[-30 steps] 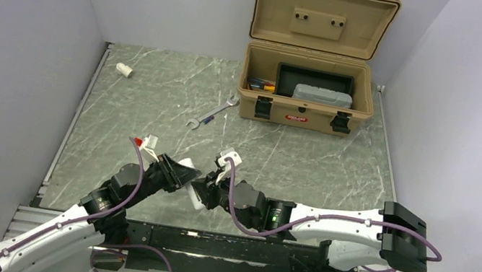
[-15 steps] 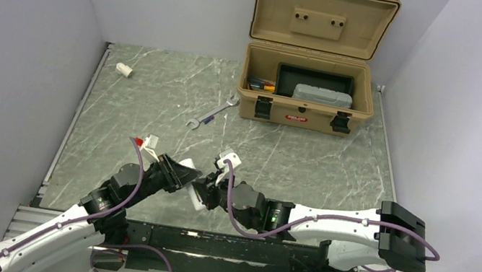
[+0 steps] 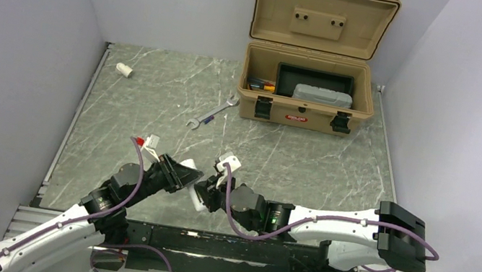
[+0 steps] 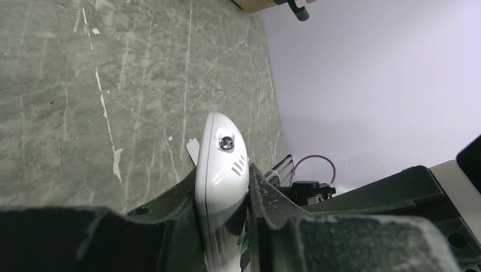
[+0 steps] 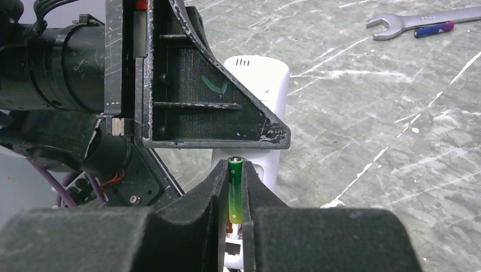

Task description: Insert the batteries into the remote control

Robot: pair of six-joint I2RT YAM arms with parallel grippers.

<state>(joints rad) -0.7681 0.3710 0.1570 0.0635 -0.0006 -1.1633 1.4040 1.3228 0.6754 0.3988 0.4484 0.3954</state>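
Wrench (image 3: 212, 112), toolbox (image 3: 304, 111) well beyond remote control (image 4: 221, 170)

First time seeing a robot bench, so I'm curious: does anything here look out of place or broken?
Nothing looks broken or spilled. A silver wrench lies loose on the table just outside the open toolbox, and a small white cylinder sits alone near the far left edge. Both seem stray.

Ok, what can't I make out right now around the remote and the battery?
- Remote control battery bay: left wrist view, buried in the left tool; right wrist view, behind that tool's side plate.
- Battery-to-remote contact: top view, too small, covered by both wrists.
- Any battery already loaded: no view shows it.
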